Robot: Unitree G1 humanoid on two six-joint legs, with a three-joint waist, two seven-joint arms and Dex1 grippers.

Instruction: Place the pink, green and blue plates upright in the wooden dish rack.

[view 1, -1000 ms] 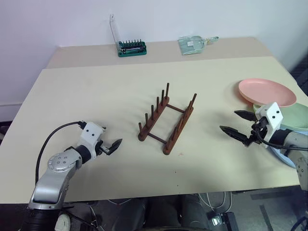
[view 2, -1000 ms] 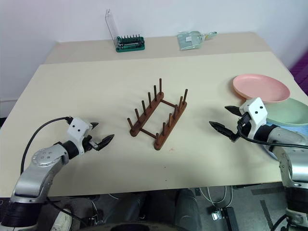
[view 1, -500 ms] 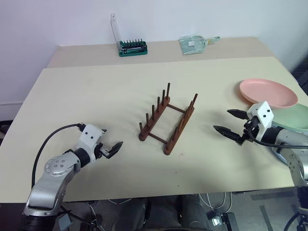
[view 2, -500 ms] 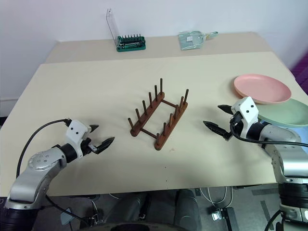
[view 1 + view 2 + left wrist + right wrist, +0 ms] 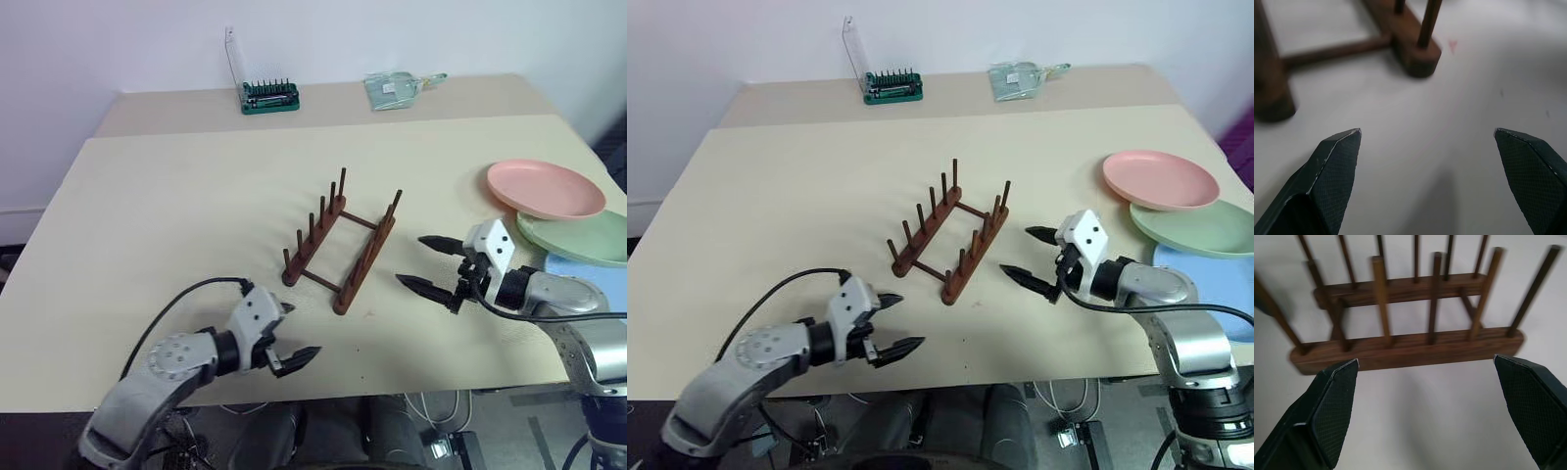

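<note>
The wooden dish rack stands empty mid-table, its pegs upright. At the table's right edge the pink plate, the green plate and the blue plate lie flat and overlap one another. My right gripper is open and empty, just right of the rack and pointing at its side; the right wrist view shows the rack close ahead of its fingers. My left gripper is open and empty near the front edge, short of the rack's near end.
A green screwdriver-bit holder and a clear packet lie on the far table strip by the wall. Bare tabletop stretches left of the rack. The table's front edge runs right under my left gripper.
My left gripper has swung right along the front edge towards the rack's near end. My right gripper has moved left, away from the plates and up to the rack. Both stayed open.
</note>
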